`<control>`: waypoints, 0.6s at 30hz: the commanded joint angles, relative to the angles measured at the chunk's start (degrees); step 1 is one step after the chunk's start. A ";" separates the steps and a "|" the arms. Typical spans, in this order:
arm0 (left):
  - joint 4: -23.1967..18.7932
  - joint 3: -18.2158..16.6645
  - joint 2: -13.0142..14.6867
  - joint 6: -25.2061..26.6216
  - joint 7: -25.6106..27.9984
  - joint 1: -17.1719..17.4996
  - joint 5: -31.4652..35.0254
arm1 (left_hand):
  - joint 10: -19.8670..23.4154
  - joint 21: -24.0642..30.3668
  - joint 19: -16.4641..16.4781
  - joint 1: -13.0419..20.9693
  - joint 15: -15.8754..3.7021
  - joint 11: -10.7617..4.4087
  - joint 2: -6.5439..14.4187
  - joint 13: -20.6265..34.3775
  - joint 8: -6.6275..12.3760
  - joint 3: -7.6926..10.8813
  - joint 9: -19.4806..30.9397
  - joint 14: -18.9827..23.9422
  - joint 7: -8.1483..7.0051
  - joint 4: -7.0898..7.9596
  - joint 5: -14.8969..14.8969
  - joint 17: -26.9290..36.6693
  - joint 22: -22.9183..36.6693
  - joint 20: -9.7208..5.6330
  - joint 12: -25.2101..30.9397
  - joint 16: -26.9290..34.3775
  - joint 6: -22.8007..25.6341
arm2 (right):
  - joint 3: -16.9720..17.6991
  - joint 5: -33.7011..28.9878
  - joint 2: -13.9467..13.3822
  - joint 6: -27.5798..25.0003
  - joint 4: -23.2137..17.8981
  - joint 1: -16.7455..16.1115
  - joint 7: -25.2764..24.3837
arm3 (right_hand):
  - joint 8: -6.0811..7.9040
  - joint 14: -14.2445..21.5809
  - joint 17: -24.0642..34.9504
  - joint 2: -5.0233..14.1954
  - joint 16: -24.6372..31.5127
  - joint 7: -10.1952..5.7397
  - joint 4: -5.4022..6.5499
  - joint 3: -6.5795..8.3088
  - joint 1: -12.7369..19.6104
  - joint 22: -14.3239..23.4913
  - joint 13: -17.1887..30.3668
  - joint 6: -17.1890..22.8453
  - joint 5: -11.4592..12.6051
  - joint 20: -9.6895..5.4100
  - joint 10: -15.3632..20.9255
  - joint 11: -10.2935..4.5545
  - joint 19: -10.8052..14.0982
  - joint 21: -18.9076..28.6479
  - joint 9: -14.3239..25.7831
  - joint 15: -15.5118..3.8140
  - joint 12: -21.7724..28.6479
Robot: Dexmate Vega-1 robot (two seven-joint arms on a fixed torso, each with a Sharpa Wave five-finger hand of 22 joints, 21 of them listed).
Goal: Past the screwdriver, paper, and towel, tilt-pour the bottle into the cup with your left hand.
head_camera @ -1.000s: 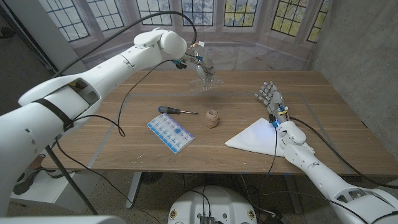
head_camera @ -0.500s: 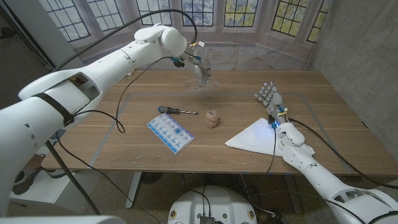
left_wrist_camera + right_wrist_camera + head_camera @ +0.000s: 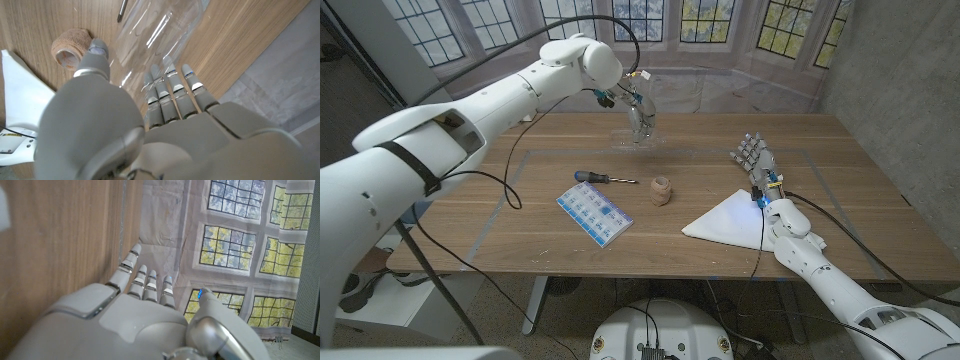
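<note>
The left hand is gripping the clear bottle above the wooden counter, fingers wrapping its side; a tan cup, a screwdriver tip and white paper are lying beyond.

Your left hand gripping the bottle above the far table, screwdriver, small cup and paper well below your fingertips, bare wood around them.
</note>
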 commanded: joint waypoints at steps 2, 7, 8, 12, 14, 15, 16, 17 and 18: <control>4.93 3.25 -2.83 -3.68 -3.25 -3.74 2.52 | 3.98 0.41 0.30 2.69 -3.64 -3.19 7.09 4.65 4.92 1.27 0.07 3.87 0.16 0.39 0.33 0.29 0.18 -0.28 0.24 0.56 11.80 | 0.21 -0.35 -0.65 -0.03 -1.28 -0.55 -0.73 | 0.04 0.54 0.13 -0.21 0.33 0.26 0.11 0.41 -0.43 0.12 0.13 0.33 -0.05 0.06 0.29 -0.12 0.65 0.00 0.05 0.11 0.23; 6.78 4.28 -3.85 -5.13 -3.67 -4.81 3.32 | 3.97 0.45 0.32 2.59 -3.57 -3.11 7.20 4.91 5.03 1.35 0.15 4.04 0.15 0.45 0.40 0.34 0.17 -0.31 0.27 0.52 11.78 | 0.15 -0.44 -0.72 -0.11 -1.21 -0.28 -0.66 | 0.05 0.54 0.13 -0.20 0.33 0.25 0.09 0.45 -0.45 0.12 0.13 0.38 -0.05 0.06 0.25 -0.22 0.62 -0.02 0.05 0.09 0.20; 7.15 4.50 -4.03 -5.45 -3.72 -5.00 3.50 | 4.05 0.46 0.33 2.64 -3.61 -3.07 7.22 4.96 5.07 1.35 0.17 3.99 0.25 0.41 0.41 0.43 0.17 -0.35 0.30 0.56 11.80 | 0.14 -0.51 -0.78 -0.19 -1.28 -0.22 -0.76 | 0.05 0.56 0.13 -0.20 0.33 0.22 0.08 0.46 -0.45 0.12 0.13 0.37 -0.05 0.06 0.23 -0.21 0.63 -0.02 0.05 0.12 0.20; 8.44 5.16 -4.63 -6.48 -3.81 -5.57 3.92 | 4.05 0.51 0.41 2.63 -3.60 -3.21 7.25 5.14 5.11 1.42 0.16 4.09 0.31 0.39 0.46 0.46 0.17 -0.35 0.32 0.52 11.78 | 0.15 -0.55 -0.96 -0.58 -1.63 -0.15 -1.02 | 0.04 0.51 0.13 -0.20 0.31 0.22 0.06 0.50 -0.46 0.12 0.13 0.36 -0.05 0.02 0.19 -0.25 0.64 -0.02 0.05 0.03 0.17; 9.22 5.55 -5.05 -7.04 -3.92 -5.91 4.13 | 4.05 0.52 0.39 2.70 -3.57 -3.13 7.30 5.24 5.13 1.39 0.18 4.07 0.34 0.35 0.46 0.66 0.17 -0.32 0.32 0.64 11.73 | 0.16 -0.57 -1.04 -0.72 -1.71 -0.05 -1.07 | 0.04 0.52 0.13 -0.19 0.31 0.24 0.05 0.53 -0.47 0.12 0.13 0.36 -0.05 0.02 0.21 -0.26 0.61 -0.03 0.05 0.03 0.18; 9.61 5.77 -5.26 -7.35 -3.99 -6.08 4.24 | 3.99 0.53 0.41 2.67 -3.58 -3.14 7.33 5.27 5.12 1.39 0.18 4.10 0.35 0.38 0.46 0.69 0.17 -0.34 0.30 0.67 11.70 | 0.14 -0.60 -1.09 -0.80 -1.70 0.04 -1.07 | 0.05 0.54 0.13 -0.18 0.32 0.24 0.04 0.54 -0.47 0.12 0.13 0.36 -0.05 -0.01 0.21 -0.15 0.64 -0.02 0.05 0.02 0.18; 10.04 6.02 -5.49 -7.68 -4.06 -6.27 4.36 | 4.06 0.53 0.41 2.66 -3.60 -3.18 7.30 5.29 5.13 1.40 0.20 4.15 0.34 0.36 0.47 0.67 0.17 -0.33 0.33 0.65 11.66 | 0.13 -0.65 -1.14 -0.89 -1.72 0.12 -1.12 | 0.04 0.54 0.13 -0.18 0.32 0.27 0.04 0.55 -0.48 0.12 0.13 0.34 -0.05 -0.01 0.24 -0.21 0.66 -0.02 0.05 0.02 0.19; 10.44 6.25 -5.70 -8.03 -4.04 -6.45 4.51 | 3.97 0.53 0.36 2.65 -3.59 -3.16 7.31 5.39 5.24 1.41 0.18 4.14 0.12 0.35 0.48 0.71 0.17 -0.31 0.30 0.63 11.91 | 0.13 -0.66 -1.16 -0.93 -1.68 0.23 -1.09 | 0.04 0.55 0.13 -0.18 0.32 0.26 0.04 0.55 -0.48 0.12 0.13 0.35 -0.05 -0.01 0.24 -0.21 0.66 -0.02 0.05 0.01 0.19; 10.83 6.49 -5.90 -8.37 -4.02 -6.62 4.67 | 4.07 0.54 0.39 2.67 -3.58 -3.14 7.31 5.43 5.27 1.45 0.17 4.16 0.07 0.33 0.50 0.70 0.17 -0.32 0.34 0.61 11.96 | 0.12 -0.69 -1.18 -0.99 -1.63 0.34 -1.09 | 0.04 0.54 0.12 -0.19 0.32 0.26 0.03 0.56 -0.48 0.12 0.13 0.34 -0.05 -0.01 0.26 -0.15 0.64 -0.03 0.05 0.08 0.20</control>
